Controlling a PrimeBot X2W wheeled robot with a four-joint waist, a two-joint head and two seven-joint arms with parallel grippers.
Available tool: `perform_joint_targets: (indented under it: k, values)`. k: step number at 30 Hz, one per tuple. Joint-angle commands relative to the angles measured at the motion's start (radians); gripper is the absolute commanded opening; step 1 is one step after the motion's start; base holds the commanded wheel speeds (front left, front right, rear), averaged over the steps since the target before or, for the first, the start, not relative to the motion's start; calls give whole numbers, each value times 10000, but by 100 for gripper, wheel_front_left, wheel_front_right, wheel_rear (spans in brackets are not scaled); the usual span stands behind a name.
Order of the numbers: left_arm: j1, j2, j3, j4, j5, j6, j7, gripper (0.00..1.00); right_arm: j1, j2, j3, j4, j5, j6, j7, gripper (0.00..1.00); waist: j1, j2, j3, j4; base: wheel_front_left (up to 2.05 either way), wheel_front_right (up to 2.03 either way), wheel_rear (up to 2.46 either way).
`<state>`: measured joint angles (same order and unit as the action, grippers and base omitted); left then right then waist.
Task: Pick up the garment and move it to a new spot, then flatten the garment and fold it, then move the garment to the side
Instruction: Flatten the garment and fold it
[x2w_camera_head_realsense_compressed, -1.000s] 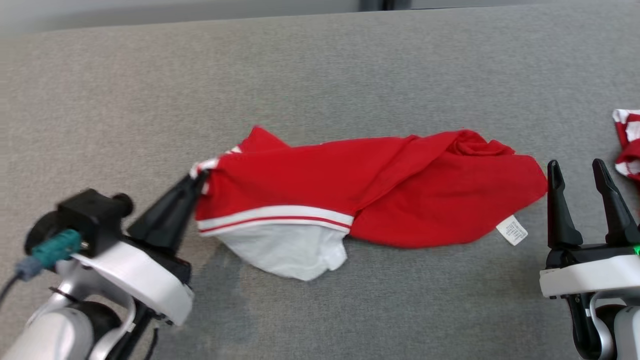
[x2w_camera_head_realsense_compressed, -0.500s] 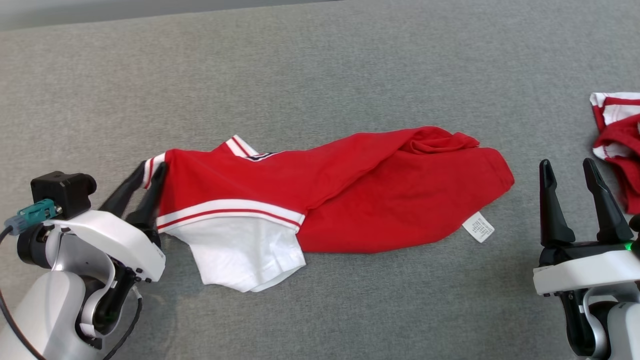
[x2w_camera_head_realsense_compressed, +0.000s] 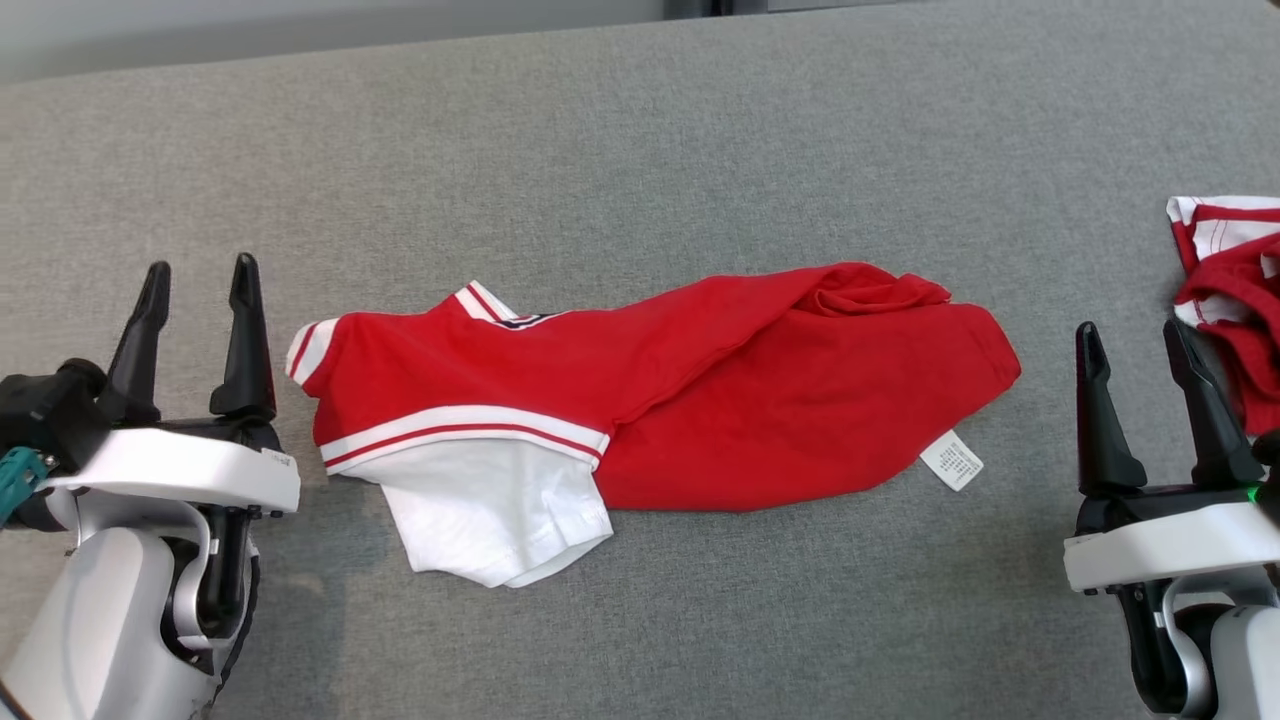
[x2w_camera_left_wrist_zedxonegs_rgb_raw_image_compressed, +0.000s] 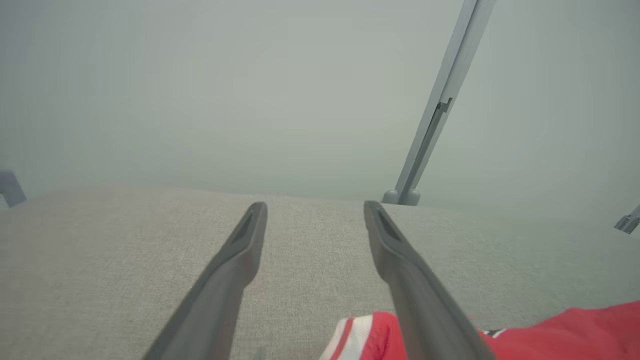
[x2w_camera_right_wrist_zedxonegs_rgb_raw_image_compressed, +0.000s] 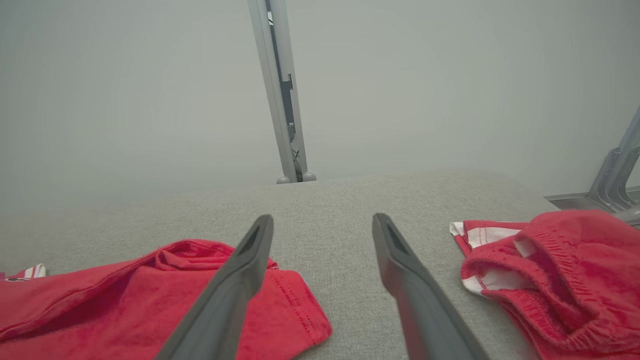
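Both arms sit low, fingers pointing forward. The left gripper (x2w_camera_head_realsense_compressed: 200, 265) stands spread just beside the red-and-white shirt (x2w_camera_head_realsense_compressed: 700, 390); the right gripper (x2w_camera_head_realsense_compressed: 1128, 328) is also spread and empty.

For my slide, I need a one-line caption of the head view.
Crumpled red-and-white shirt on grey fabric surface, between open left gripper and open right gripper.

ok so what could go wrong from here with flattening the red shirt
1. The red shirt lies twisted, its right half doubled over with a bunched ridge; folding now would likely trap creases.
2. A second red garment lies near the right gripper; a pull toward that side might snag it.
3. The left gripper stands open beside the striped sleeve; a shallow pinch may slip off.
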<state>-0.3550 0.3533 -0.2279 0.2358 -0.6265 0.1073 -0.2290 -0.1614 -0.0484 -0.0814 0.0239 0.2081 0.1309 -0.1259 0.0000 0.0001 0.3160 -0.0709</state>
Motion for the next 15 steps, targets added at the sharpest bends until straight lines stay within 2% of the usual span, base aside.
perform_joint_targets:
  k: [1,9,15]
  values:
    - [148,-21,142,-244,176,96,-154,100,-32,-37,18,-63,-132,-3,26,100,0,-1,-136,100,0,0,0]
    - [1495,-103,285,-2269,1337,623,-334,100,192,-39,315,-210,-428,-3,363,100,0,-1,-787,299,0,0,0]
    - [2383,119,-13,-3035,1844,890,-109,100,464,-37,412,-295,-473,-3,540,100,0,-1,-1138,380,0,0,0]
